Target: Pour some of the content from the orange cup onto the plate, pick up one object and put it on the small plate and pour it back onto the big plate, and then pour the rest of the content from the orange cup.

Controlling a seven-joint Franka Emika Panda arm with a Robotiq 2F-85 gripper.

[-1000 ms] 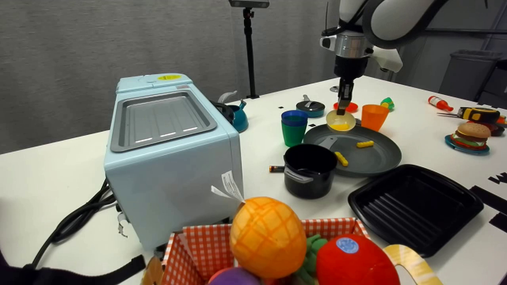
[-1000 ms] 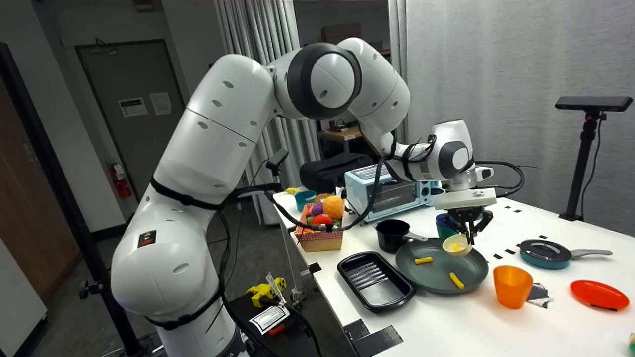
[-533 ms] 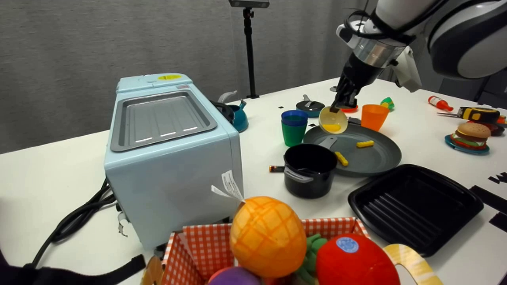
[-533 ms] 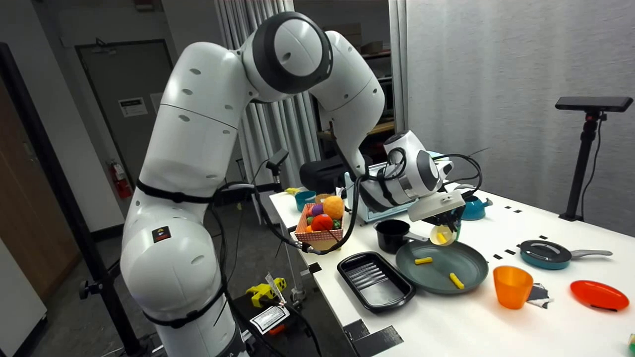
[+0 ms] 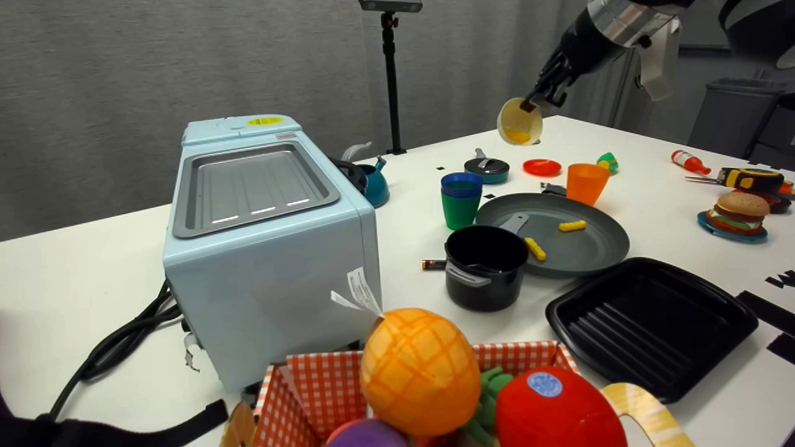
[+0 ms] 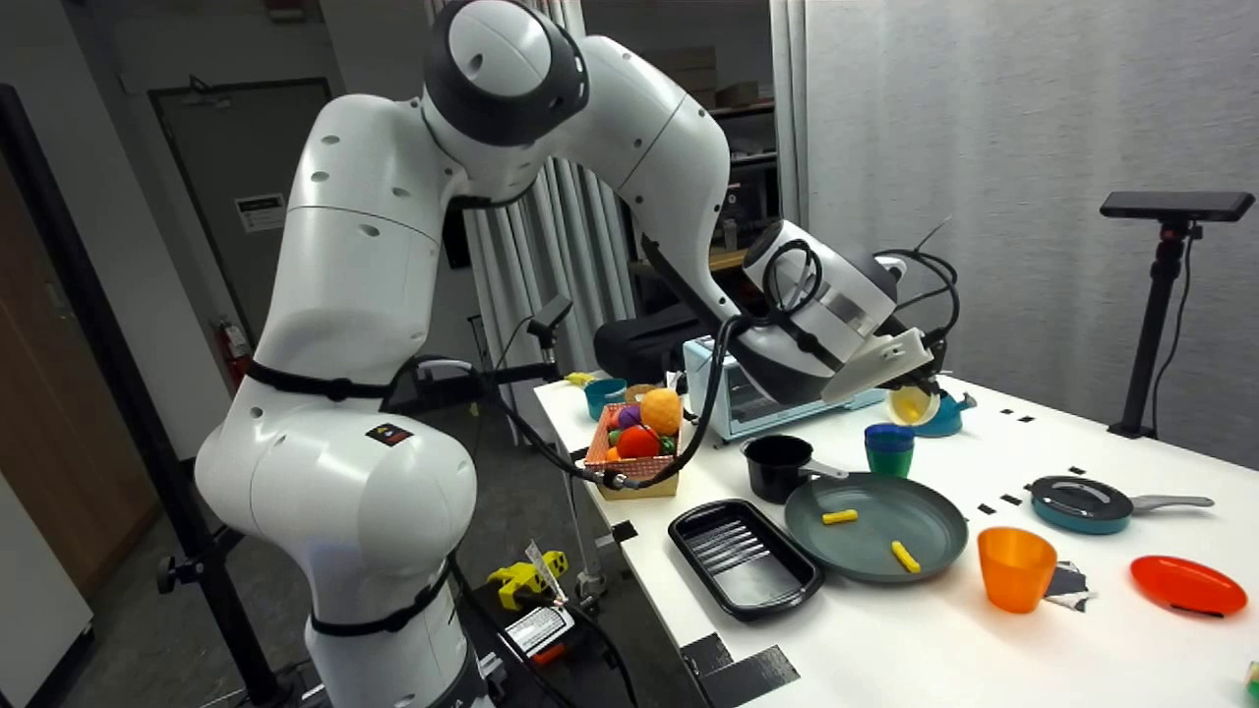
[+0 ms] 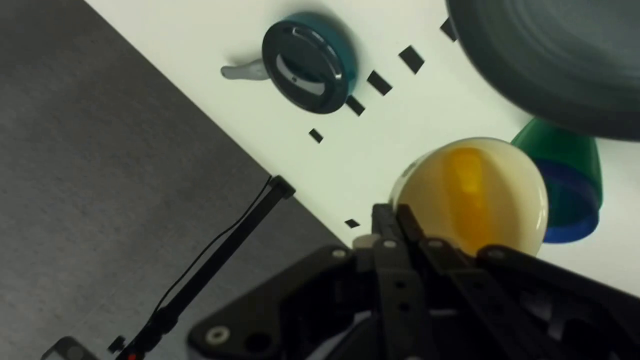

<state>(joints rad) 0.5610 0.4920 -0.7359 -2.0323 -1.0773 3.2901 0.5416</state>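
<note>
My gripper (image 7: 395, 212) is pinched on the rim of the small plate (image 7: 517, 210), a pale cream dish with a yellow stick-like piece (image 7: 469, 185) inside. In an exterior view the dish (image 5: 510, 121) is tilted with its hollow facing that camera, raised well above the table beyond the big plate (image 5: 599, 248). Two yellow pieces (image 6: 839, 516) lie apart on the dark grey big plate (image 6: 875, 551). Upright beside that plate stands the orange cup (image 6: 1016, 570); its inside is partly visible.
Stacked blue and green cups (image 5: 461, 202) and a black pot (image 5: 486, 267) stand close to the big plate. Around it are a black ridged tray (image 6: 748, 560), a lidded teal pan (image 6: 1082, 503) and a red dish (image 6: 1187, 586). A light blue toaster oven (image 5: 267, 273) is near the pot.
My gripper has tilted over and carried the small plate up and away from above the big plate. The yellow piece stays in it. The cups, pot and big plate have not moved.
</note>
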